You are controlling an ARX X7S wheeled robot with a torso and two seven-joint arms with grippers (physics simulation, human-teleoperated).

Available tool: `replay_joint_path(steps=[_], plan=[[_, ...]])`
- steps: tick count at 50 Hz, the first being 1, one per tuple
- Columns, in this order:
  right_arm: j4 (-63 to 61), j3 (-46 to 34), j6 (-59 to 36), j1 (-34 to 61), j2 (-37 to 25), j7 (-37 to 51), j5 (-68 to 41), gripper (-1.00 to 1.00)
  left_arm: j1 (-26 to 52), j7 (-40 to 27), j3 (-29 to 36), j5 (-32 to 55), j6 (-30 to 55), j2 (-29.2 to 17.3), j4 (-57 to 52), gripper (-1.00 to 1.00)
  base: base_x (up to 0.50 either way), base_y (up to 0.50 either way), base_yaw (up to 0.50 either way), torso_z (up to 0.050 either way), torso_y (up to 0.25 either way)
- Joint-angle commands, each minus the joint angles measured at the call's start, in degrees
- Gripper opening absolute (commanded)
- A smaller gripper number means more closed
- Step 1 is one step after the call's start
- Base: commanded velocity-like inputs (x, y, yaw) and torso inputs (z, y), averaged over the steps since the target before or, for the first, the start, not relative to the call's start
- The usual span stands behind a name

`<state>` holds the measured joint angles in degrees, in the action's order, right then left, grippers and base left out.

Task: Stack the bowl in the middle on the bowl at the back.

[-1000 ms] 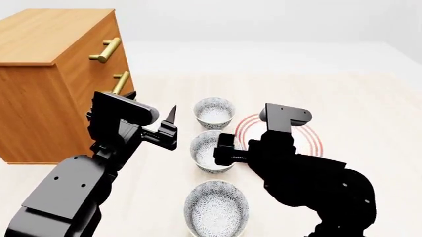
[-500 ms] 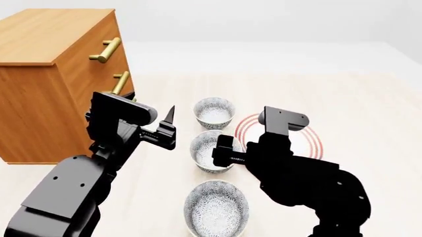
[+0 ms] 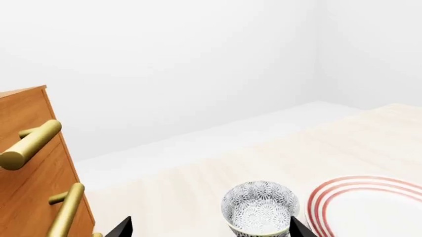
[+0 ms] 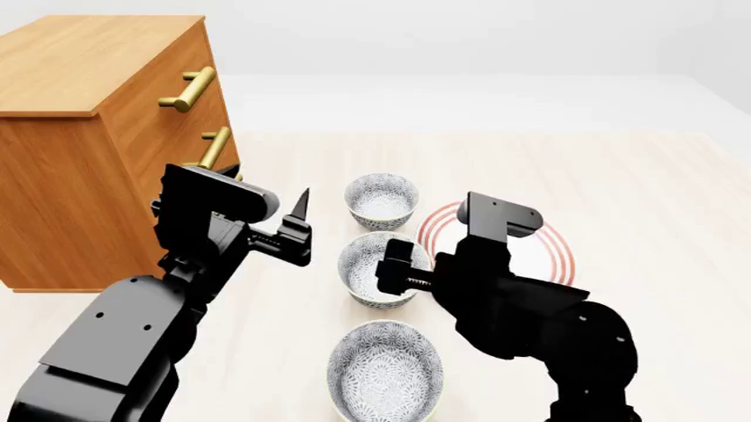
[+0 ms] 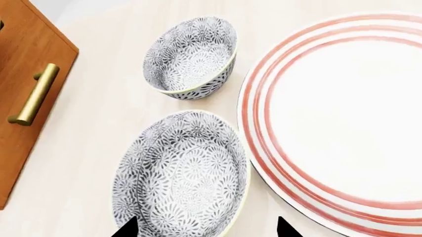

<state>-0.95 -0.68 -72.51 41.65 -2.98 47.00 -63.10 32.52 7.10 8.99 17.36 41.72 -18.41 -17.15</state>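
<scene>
Pale wood tabletop (image 4: 657,176) carries three patterned bowls in a row, a dresser (image 4: 94,132) at my left. I lower the right gripper (image 4: 397,268) towards the right rim of the bowl in the middle (image 5: 181,175), fingers spread with nothing between them, their tips still above that rim. The bowl at the back (image 4: 382,200) sits just beyond, beside the red-ringed plate (image 5: 343,113). My left gripper (image 4: 299,230) hangs open and empty, parked aside to keep the lifting path free.
</scene>
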Motion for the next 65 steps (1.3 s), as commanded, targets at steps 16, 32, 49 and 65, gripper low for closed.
replay_joint_path(steps=[16, 32, 49, 65], plan=[[5.74, -3.37, 4.71, 1.06, -0.24, -0.45, 0.31, 1.00, 0.03, -0.19, -0.03, 0.36, -0.92, -0.40, 1.41, 1.00, 0.00, 0.00, 0.00, 0.000, 0.000], [8.73, -5.15, 6.90, 1.17, -0.25, -1.38, -0.31, 1.00, -0.12, -0.28, -0.10, 0.53, -1.54, -0.77, 2.13, 1.00, 0.00, 0.00, 0.00, 0.000, 0.000], [11.49, -5.76, 10.67, 1.52, 0.05, -0.77, -0.42, 1.00, 0.01, -0.43, 0.07, 0.57, -2.03, -1.01, 2.99, 1.00, 0.00, 0.00, 0.00, 0.000, 0.000], [14.49, -7.55, 13.82, 1.86, 0.16, -1.99, -0.48, 1.00, 0.24, -0.65, 0.21, 0.67, -2.26, -1.26, 3.43, 1.00, 0.00, 0.00, 0.00, 0.000, 0.000]])
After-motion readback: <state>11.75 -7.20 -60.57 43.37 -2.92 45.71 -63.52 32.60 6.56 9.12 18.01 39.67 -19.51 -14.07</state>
